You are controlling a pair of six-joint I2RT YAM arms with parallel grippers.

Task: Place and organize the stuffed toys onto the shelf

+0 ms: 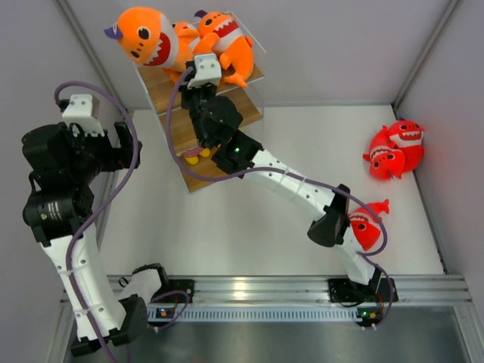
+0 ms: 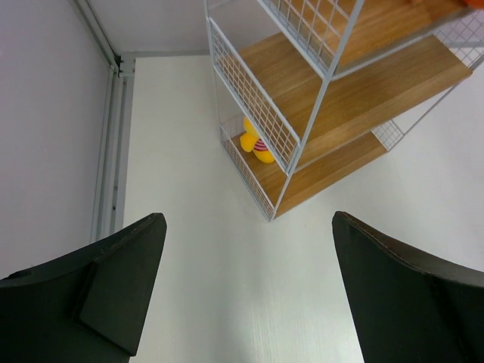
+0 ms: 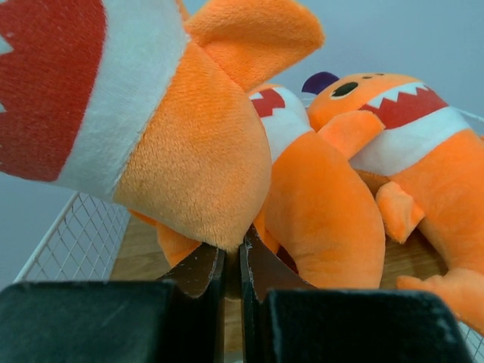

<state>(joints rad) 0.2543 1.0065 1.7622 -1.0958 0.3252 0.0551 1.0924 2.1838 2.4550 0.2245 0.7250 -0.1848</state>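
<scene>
Two orange sharks lie on the top board of the shelf (image 1: 249, 113): one in the middle (image 1: 184, 32) and one at the right (image 1: 227, 41). My right gripper (image 1: 199, 59) reaches over the shelf top. In the right wrist view it (image 3: 233, 253) is shut on a fold of the near orange shark (image 3: 174, 151), with two more orange sharks (image 3: 325, 219) (image 3: 423, 151) behind. Two red sharks (image 1: 397, 147) lie at the right wall, and one (image 1: 367, 227) lies by my right arm's elbow. My left gripper (image 2: 248, 227) is open and empty, left of the shelf (image 2: 355, 98).
A small yellow-footed, pink-striped figure (image 2: 257, 145) sits on the shelf's bottom board, also seen in the top view (image 1: 195, 156). Grey walls close in the table at the left, back and right. A metal rail (image 1: 249, 287) runs along the near edge.
</scene>
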